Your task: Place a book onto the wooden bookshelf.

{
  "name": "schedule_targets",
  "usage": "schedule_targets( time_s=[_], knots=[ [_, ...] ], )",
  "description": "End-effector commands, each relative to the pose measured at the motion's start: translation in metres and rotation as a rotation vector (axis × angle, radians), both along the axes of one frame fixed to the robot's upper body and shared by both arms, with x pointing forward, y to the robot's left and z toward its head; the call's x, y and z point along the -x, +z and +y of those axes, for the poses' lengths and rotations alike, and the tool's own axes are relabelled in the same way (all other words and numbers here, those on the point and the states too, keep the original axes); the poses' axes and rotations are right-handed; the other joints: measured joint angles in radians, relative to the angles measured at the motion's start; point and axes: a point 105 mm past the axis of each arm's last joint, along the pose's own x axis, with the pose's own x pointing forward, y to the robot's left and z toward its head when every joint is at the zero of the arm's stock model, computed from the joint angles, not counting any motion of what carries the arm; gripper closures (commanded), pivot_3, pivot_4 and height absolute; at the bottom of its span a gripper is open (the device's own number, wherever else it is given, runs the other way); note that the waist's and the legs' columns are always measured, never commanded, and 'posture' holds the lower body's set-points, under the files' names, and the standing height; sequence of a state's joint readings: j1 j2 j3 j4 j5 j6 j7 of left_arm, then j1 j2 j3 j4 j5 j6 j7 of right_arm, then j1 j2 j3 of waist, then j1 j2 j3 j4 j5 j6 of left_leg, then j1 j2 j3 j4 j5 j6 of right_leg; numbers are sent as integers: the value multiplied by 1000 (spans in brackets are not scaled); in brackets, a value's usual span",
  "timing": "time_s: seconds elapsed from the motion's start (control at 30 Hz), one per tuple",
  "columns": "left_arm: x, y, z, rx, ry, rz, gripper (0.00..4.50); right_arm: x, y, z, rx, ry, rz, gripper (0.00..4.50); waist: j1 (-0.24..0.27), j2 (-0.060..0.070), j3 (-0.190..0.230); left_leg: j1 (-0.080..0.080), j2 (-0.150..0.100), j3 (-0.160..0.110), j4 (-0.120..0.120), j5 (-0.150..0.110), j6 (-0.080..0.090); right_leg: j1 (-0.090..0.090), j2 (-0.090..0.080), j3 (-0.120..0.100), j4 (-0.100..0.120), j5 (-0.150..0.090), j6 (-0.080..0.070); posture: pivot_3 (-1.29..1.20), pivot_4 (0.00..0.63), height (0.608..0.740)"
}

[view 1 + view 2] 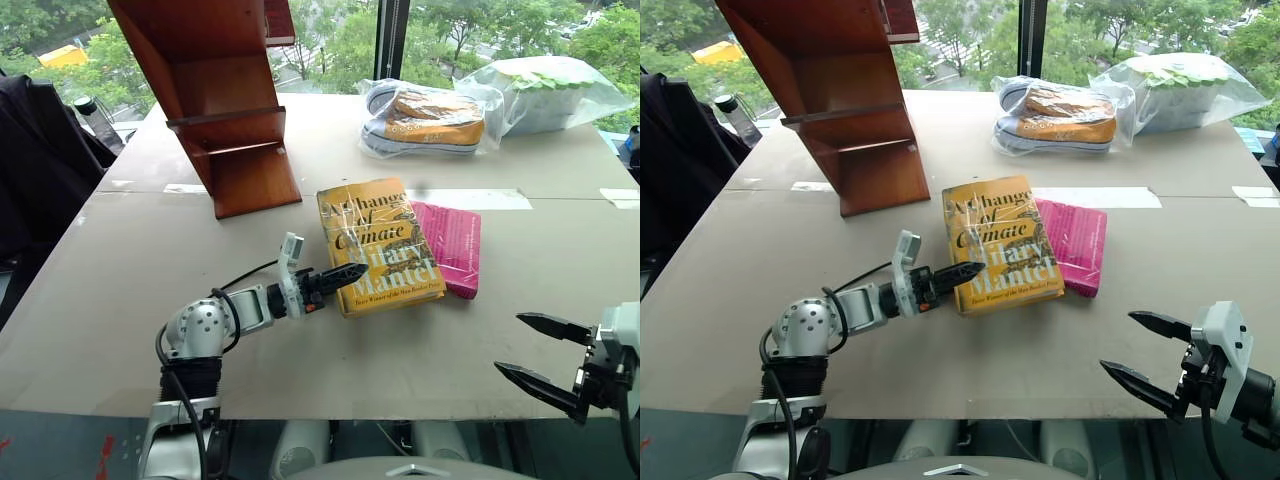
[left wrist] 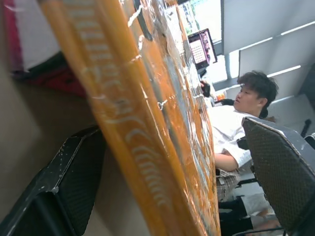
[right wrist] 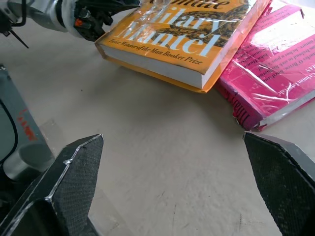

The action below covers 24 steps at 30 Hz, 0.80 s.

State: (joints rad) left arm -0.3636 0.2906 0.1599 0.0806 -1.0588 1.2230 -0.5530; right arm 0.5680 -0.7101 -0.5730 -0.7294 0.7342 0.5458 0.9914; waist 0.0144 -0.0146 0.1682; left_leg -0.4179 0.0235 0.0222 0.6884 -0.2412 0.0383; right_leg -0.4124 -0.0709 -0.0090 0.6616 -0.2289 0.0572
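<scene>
One book (image 1: 380,245) lies flat on the worktop (image 1: 150,290), its right edge resting on one pink book (image 1: 450,245) just beside it. One wooden bookshelf (image 1: 215,100) stands behind the book, well apart. Two bagged items sit further back: a shoe (image 1: 425,120) and a green-and-white bundle (image 1: 545,92). The left hand (image 1: 345,275), fingers spread wide, straddles the book's spine edge. The right hand (image 1: 540,355) hangs wide open, well clear of the book.

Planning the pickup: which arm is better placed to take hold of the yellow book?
Left, probably. The left gripper is open at the yellow book's spine edge, one finger beside the spine. The right gripper, also open, hangs near the table's front edge, apart from both books.
</scene>
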Motion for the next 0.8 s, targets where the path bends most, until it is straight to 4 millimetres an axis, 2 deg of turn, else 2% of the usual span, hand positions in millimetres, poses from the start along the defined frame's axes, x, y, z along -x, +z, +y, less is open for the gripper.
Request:
schedule_targets(
  time_s=[0.03, 0.13, 0.2, 0.23, 0.27, 0.33, 0.4, 0.47, 0.57, 0.63, 0.7, 0.8],
  knots=[
    [-2, -10, -7, 17, -9, 81, 849, -4, 12, 4, 5, 18, -58, 0, 3, 0, 0, 0, 0, 0, 0, 0, 0, 0, -1, 0, 0, 0, 0, 0, 150, 693],
    [-4, -3, -6, 45, -5, 76, 2130, -8, 15, 5, -3, 23, -77, 0, 3, 0, 0, -1, -1, 0, 0, 1, 1, 0, -1, -1, -1, 0, 0, 0, 150, 693],
    [-2, 8, -6, 60, -4, 29, 2924, -13, 20, 5, -30, 25, -97, 0, 2, 0, 0, -3, 0, -1, 0, 1, 1, 0, -1, -1, -1, 0, -1, 0, 150, 693],
    [-2, 16, -5, 68, 1, -15, 2967, -15, 23, 6, -46, 22, -107, 0, 2, 0, 0, -5, 0, -1, -1, 1, 1, -2, -1, -1, -2, 2, -5, 0, 150, 693],
    [-1, 28, -6, 87, 1, -69, 3572, -18, 27, 6, -71, 18, -124, 0, 2, -1, 0, -6, 0, -1, -1, 1, 1, -3, -1, -1, -2, 2, -5, 0, 150, 693],
    [-2, 56, -9, 83, 26, -222, 4123, -27, 39, 8, -130, 5, -169, 0, 0, -3, 2, -9, 0, -1, -1, 1, 1, -5, -1, -1, -2, 2, -5, 0, 150, 693],
    [2, 84, -15, 53, 30, -389, 4234, -37, 49, 9, -178, -11, -213, 0, 1, -4, 3, -10, 0, -2, -1, 1, 1, -6, -1, -1, -2, 3, -5, 0, 150, 693],
    [8, 123, -25, -15, 40, -638, 4235, -51, 57, 8, -206, -31, -260, 0, 2, -6, 5, -12, 0, -2, -1, 1, 1, -8, -1, -2, -2, 3, -5, 0, 150, 693],
    [2, 165, -33, -198, 123, -958, 4235, -65, 64, 9, -240, -22, -305, 0, 11, -8, 6, -13, -1, -3, 0, 1, 1, -8, 0, -2, -2, 3, -6, 0, 150, 693],
    [-2, 187, -37, -434, 158, -1272, 4235, -71, 67, 12, -260, -1, -332, 0, 11, -7, 5, -13, -2, -2, -1, 1, 1, -7, 1, -2, -3, 3, -6, 0, 150, 693],
    [-10, 203, -36, -767, 173, -1641, 4235, -78, 71, 14, -273, 19, -360, 0, 9, -7, 6, -13, -4, -1, -2, 1, 1, -7, 1, -1, -5, 3, -5, 0, 150, 693],
    [-32, 228, -18, -1208, 264, -1993, 4235, -86, 80, 19, -300, 44, -400, 0, 5, -6, 6, -13, -4, 0, -4, 1, 1, -8, 2, 0, -8, 3, -5, 0, 150, 693]
  ],
)
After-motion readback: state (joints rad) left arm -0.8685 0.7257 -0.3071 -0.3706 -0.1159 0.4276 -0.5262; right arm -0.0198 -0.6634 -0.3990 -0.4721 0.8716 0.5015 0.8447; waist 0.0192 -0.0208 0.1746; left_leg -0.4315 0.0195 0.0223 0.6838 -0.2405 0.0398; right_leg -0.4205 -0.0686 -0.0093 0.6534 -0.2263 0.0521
